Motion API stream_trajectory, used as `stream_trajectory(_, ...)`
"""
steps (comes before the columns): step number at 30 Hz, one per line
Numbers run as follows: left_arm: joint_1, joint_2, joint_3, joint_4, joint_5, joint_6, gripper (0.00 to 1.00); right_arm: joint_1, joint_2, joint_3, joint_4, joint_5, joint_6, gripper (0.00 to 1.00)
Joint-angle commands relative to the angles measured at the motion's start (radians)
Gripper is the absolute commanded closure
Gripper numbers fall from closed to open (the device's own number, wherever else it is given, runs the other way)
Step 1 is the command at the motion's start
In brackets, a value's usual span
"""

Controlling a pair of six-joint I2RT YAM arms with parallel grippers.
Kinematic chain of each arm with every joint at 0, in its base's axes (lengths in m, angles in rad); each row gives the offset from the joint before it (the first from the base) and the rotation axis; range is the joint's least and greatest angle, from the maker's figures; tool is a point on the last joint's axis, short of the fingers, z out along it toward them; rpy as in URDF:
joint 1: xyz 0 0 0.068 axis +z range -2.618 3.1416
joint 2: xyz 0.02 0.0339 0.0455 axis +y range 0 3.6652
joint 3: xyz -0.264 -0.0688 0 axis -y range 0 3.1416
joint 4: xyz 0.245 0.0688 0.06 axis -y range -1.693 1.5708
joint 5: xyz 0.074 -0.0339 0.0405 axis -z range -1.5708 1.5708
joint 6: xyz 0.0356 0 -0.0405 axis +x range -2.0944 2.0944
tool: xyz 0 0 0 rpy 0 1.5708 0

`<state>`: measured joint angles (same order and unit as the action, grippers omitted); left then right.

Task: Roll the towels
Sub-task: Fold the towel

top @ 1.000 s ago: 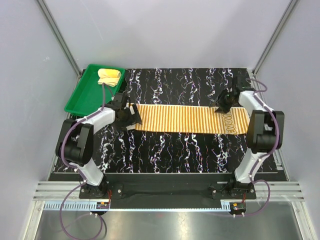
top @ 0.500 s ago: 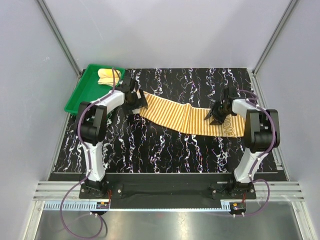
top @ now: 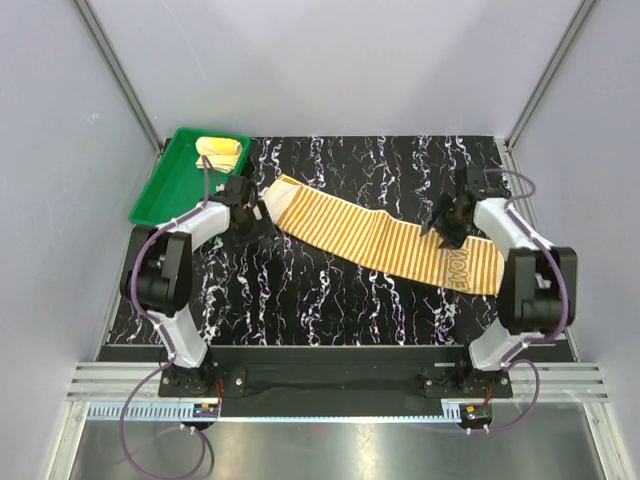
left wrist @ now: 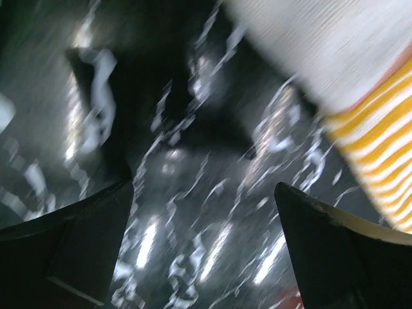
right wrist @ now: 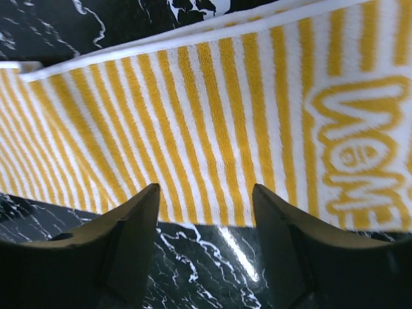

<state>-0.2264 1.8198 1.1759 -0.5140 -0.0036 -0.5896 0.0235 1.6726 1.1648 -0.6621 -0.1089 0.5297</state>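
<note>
Diagonally laid striped towel (top: 385,240) — left end effector (top: 247,212) agape, right end effector (top: 447,222) agape

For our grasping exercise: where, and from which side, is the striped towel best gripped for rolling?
Probably the short left end, from above: the striped towel lies flat, so only an edge can be pinched, and the left gripper is open beside it.

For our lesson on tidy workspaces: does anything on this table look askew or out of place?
The striped towel lies askew, running diagonally across the table, its left end farther from the arm bases than its right, flat and unrolled. The yellow towel sits in the green tray. The left pincer and right pincer are open, empty.
</note>
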Motion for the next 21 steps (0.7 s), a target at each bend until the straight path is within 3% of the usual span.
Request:
stream_trajectory(1, 0.01, -0.155, -0.085, 0.016, 0.029, -0.013, 0.01, -0.017, -0.184, 0.013, -0.096, 0.148, 0.038, 0.31)
stream_trajectory(3, 0.01, -0.252, -0.09, -0.01, 0.069, 0.005, 0.01, -0.081, -0.305, -0.066, -0.1, 0.153, 0.081, 0.25)
stream_trajectory(8, 0.01, -0.391, -0.01, -0.157, 0.128, 0.134, 0.01, -0.217, -0.503, -0.21, -0.149, 0.135, 0.216, 0.23)
stream_trajectory(15, 0.01, -0.519, -0.134, -0.181, 0.181, 0.255, 0.01, -0.447, -0.536, -0.284, -0.197, 0.082, 0.247, 0.23)
stream_trajectory(18, 0.01, -0.599, -0.228, -0.095, 0.229, 0.24, 0.01, -0.513, -0.533, -0.309, -0.195, 0.144, 0.256, 0.23)
stream_trajectory(21, 0.007, -0.606, -0.225, -0.101, 0.263, 0.238, 0.01, -0.536, -0.522, -0.33, -0.179, 0.244, 0.276, 0.23)
